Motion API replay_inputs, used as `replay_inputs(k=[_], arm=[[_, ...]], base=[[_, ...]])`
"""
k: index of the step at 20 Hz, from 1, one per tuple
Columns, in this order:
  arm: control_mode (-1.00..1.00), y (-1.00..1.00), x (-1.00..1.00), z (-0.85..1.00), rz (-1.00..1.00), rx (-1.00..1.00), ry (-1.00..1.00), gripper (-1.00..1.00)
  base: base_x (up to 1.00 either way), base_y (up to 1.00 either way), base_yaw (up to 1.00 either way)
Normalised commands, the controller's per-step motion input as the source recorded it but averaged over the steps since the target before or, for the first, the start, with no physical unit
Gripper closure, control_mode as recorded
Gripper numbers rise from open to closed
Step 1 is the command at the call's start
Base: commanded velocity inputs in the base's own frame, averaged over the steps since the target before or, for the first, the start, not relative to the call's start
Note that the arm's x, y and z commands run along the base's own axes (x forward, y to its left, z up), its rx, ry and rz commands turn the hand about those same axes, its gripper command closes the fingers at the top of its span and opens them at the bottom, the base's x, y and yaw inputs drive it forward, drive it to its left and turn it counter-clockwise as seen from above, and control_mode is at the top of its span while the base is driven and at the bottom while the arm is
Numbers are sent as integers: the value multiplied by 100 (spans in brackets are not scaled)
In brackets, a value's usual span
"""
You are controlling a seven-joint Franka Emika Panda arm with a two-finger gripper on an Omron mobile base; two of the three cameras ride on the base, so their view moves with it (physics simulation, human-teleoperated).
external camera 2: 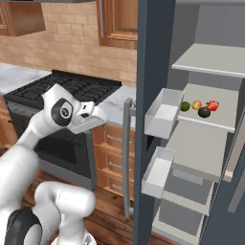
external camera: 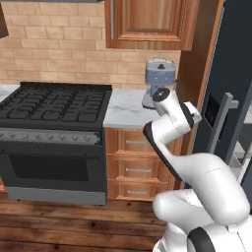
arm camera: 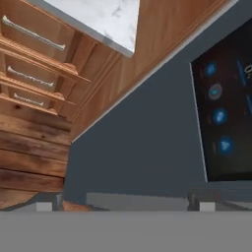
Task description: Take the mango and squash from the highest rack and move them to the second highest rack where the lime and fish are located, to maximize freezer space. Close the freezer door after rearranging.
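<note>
In the right base view all four items sit together on one shelf [external camera 2: 225,119] of the freezer [external camera 2: 210,28], the second flat shelf down: the lime [external camera 2: 185,106] at its front left edge, the mango [external camera 2: 196,105] just beside it, the squash [external camera 2: 204,112] nearer the front edge, and the fish [external camera 2: 212,105] behind it, its long axis running roughly left to right; which end is the head is too small to tell. The shelf above looks bare, so the moving appears done. The freezer door [external camera 2: 153,57] stands open, so closing it is what remains. The hand [external camera 2: 95,117] hangs outside the door, near its outer face and bar handle [external camera 2: 127,158]; whether its fingers are apart or together cannot be told.
</note>
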Motion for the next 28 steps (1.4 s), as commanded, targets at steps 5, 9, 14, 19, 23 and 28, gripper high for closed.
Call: replay_inputs(k=[5,9,14,19,23,28], arm=[[-100,-75,78,-15,-1,0,13,-100],[-100,-87,54,-18,-4,1,11,-100],[-100,-96,30,-17,-7,4,4,-100],[-100,-100,17,-11,-4,6,0,-100],[-100,-100,22,-5,0,7,0,-100],[-100,-97,59,-2,7,24,0,-100]], base=[[0,0,0],[0,0,0],[0,0,0],[0,0,0],[0,0,0],[0,0,0]])
